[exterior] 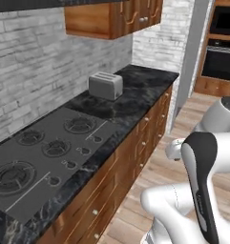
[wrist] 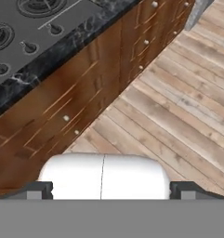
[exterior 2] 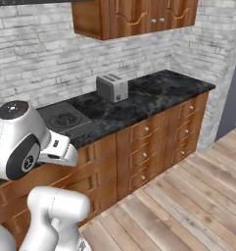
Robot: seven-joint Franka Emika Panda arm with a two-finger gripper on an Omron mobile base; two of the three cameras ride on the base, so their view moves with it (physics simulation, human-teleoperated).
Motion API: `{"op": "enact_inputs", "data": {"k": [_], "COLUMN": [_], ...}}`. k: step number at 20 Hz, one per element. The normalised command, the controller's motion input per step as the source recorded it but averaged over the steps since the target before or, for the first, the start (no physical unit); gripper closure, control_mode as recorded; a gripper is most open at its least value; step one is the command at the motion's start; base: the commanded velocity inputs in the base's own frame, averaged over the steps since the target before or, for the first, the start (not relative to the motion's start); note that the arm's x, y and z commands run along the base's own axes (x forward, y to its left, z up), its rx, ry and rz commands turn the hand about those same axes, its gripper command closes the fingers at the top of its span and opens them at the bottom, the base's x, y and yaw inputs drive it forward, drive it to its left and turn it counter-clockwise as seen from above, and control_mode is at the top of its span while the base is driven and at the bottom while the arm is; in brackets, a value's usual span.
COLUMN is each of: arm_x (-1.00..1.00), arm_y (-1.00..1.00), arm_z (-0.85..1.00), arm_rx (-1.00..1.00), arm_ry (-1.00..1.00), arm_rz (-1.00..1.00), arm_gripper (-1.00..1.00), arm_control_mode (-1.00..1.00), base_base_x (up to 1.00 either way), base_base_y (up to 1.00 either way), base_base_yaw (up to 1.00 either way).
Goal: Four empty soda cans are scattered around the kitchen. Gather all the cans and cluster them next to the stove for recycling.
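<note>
Black marble counter (exterior: 135, 95) ran along the brick wall, with the stove (exterior: 45, 152) set flat into it – round burner grates, a row of knobs along its front edge. Silver toaster (exterior: 105, 85) stood on the counter past the stove's far end, near the wall; in the right base view the same toaster (exterior 2: 112, 87) sat just right of the stove (exterior 2: 65, 119). Wood cabinets (exterior: 111, 16) hung above, drawer fronts (exterior 2: 149, 147) below the counter. Gripper (wrist: 111, 191) was held out over the plank floor (wrist: 178, 107) in front of the drawers, fingers spread wide apart, nothing between them – dark tips sat at opposite sides of the hand view. Stove edge (wrist: 25, 32) showed top left there. Wall oven (exterior: 221, 52) sat in the far cabinet. No cans identifiable.
</note>
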Motion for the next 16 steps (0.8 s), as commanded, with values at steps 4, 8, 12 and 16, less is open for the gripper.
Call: {"op": "enact_inputs", "data": {"k": [4, 8, 12, 16], "arm_x": [0.00, 0.00, 0.00, 0.00], "arm_y": [0.00, 0.00, 0.00, 0.00], "arm_z": [0.00, 0.00, 0.00, 0.00], "arm_rx": [0.00, 0.00, 0.00, 0.00], "arm_ry": [0.00, 0.00, 0.00, 0.00], "arm_rz": [0.00, 0.00, 0.00, 0.00], "arm_gripper": [-1.00, -1.00, -1.00, -1.00], "arm_control_mode": [1.00, 1.00, 1.00, 1.00], "base_base_x": [-0.01, 0.00, 0.00, 0.04], "base_base_y": [-0.43, -0.50, -0.39, -0.19], "base_base_yaw": [-0.37, -0.53, -0.61, -0.70]}}
